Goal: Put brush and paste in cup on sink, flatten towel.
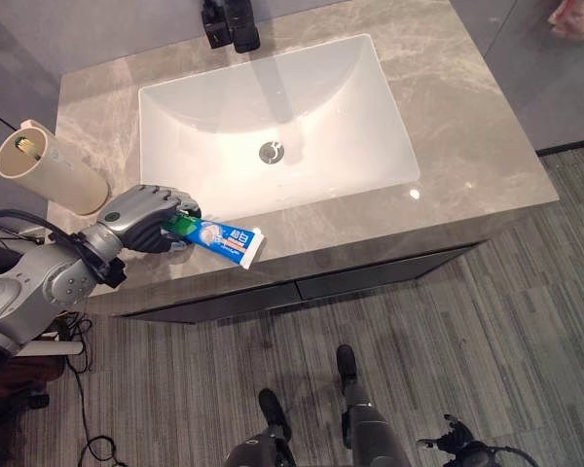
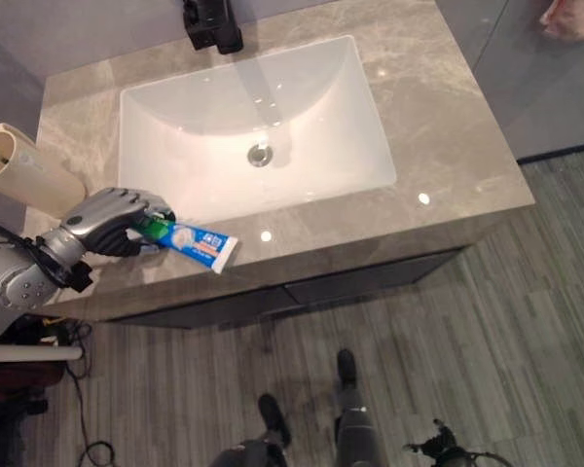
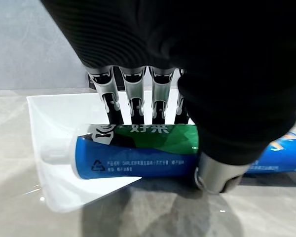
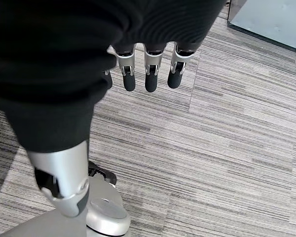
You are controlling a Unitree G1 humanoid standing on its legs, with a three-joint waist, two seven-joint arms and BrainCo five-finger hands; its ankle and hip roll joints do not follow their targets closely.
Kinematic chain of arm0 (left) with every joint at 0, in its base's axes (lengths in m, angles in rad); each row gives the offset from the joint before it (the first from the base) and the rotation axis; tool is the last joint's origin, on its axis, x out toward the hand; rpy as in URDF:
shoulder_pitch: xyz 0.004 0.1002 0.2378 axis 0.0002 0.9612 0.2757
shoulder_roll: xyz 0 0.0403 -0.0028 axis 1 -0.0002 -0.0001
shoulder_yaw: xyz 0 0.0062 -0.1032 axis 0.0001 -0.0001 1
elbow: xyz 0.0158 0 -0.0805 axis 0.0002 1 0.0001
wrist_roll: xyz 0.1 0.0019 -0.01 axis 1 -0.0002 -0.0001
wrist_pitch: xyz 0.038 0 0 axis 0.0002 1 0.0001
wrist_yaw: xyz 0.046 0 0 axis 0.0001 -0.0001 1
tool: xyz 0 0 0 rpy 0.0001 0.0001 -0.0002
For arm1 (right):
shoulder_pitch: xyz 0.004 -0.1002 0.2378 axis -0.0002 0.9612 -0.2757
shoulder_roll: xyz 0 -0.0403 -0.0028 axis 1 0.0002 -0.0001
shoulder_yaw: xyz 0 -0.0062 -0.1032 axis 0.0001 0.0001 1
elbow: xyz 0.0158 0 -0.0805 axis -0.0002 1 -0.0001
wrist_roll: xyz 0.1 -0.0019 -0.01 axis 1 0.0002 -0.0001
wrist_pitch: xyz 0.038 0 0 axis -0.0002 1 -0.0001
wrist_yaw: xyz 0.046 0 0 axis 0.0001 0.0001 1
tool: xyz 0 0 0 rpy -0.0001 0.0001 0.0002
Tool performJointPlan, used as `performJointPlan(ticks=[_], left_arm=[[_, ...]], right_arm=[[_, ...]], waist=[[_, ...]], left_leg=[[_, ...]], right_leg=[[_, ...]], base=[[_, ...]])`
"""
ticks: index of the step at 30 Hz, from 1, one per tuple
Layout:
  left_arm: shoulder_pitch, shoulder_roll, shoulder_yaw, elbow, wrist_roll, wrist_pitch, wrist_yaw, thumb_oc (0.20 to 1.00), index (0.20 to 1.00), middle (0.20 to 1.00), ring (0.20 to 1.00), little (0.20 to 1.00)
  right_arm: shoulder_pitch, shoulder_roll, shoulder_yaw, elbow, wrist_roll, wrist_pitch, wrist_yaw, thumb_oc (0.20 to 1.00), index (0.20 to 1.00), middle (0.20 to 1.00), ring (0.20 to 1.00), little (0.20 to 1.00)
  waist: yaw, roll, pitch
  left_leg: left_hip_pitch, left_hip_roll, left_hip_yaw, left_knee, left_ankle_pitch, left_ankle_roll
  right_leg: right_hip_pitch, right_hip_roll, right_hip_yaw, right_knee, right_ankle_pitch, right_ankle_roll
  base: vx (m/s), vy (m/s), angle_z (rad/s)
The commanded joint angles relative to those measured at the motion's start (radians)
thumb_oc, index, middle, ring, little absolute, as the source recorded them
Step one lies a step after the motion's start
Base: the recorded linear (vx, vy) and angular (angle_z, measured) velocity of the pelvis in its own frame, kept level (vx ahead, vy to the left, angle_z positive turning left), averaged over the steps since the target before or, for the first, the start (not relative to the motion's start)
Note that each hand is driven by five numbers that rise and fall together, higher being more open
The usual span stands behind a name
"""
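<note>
Hanging low over the striped grey floor [image 4: 227, 148]: right hand [image 4: 64, 98], fingers loosely straight, holding nothing. On the counter's [image 1: 467, 165] front edge, in front of the basin's left part: blue toothpaste tube [image 1: 219, 239] lying flat, its green end pinched between the curled fingers and thumb of the left hand [image 1: 141, 216]. Just beyond, at the left edge: cream cup [image 1: 49, 167], upright, a toothbrush [image 1: 23, 144] inside. Behind: white sink [image 1: 273, 126] with drain [image 1: 271, 151]. Farthest back: black faucet [image 1: 230, 24].
</note>
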Motion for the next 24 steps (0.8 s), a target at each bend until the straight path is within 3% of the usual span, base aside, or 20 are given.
performJointPlan(ticks=[1,3,4,16,20,24], left_arm=[[-0.027,0.038,-0.005,0.028,0.021,0.015,-0.006,0.573,0.573,0.573,0.573,0.573],[-0.024,0.038,-0.009,0.033,0.027,0.012,-0.007,0.482,0.482,0.482,0.482,0.482],[-0.027,0.035,-0.017,0.038,0.025,0.011,-0.008,0.2,0.2,0.2,0.2,0.2],[-0.019,0.019,-0.06,0.032,0.067,-0.001,-0.009,0.2,0.2,0.2,0.2,0.2],[-0.033,0.001,-0.081,0.018,0.113,-0.003,0.016,0.2,0.2,0.2,0.2,0.2],[-0.032,0.028,-0.028,-0.055,0.152,-0.003,0.05,0.2,0.2,0.2,0.2,0.2]], right_arm=[[0.018,-0.016,0.021,0.008,0.024,0.005,-0.004,1.0,1.0,1.0,1.0,1.0],[0.016,-0.016,0.023,0.007,0.025,0.003,-0.005,1.0,1.0,1.0,1.0,1.0],[0.014,-0.016,0.025,0.006,0.028,0.002,-0.004,1.0,1.0,1.0,1.0,1.0],[0.032,-0.019,0.001,0.008,0.039,0.001,-0.011,1.0,1.0,1.0,1.0,1.0],[0.057,-0.015,-0.047,0.025,0.072,0.0,-0.01,1.0,1.0,1.0,1.0,1.0],[0.075,-0.015,-0.129,0.049,0.157,-0.004,-0.008,1.0,1.0,1.0,1.0,1.0]], waist=[[-0.021,0.008,0.009],[-0.022,0.007,0.01],[-0.022,0.007,0.01],[-0.022,-0.007,-0.016],[-0.019,-0.028,-0.057],[-0.012,-0.053,-0.092]], left_leg=[[-0.057,0.113,-0.16,0.005,0.085,-0.071],[-0.057,0.113,-0.16,0.005,0.084,-0.071],[-0.057,0.112,-0.159,0.005,0.084,-0.071],[-0.004,0.116,-0.167,0.005,0.069,-0.071],[0.061,0.117,-0.179,0.005,0.051,-0.071],[0.114,0.119,-0.184,0.005,0.045,-0.07]], right_leg=[[0.033,-0.068,-0.018,0.0,0.017,0.085],[0.033,-0.068,-0.018,0.0,0.018,0.085],[0.033,-0.068,-0.018,0.0,0.018,0.085],[0.092,-0.065,-0.026,0.0,0.001,0.087],[0.171,-0.068,-0.048,0.0,-0.019,0.09],[0.235,-0.068,-0.065,0.0,-0.028,0.092]], base=[[0.0,0.0,0.0],[0.0,0.0,0.0],[0.0,0.0,0.0],[0.02,-0.004,-0.01],[0.06,-0.007,0.01],[0.03,0.008,0.22]])
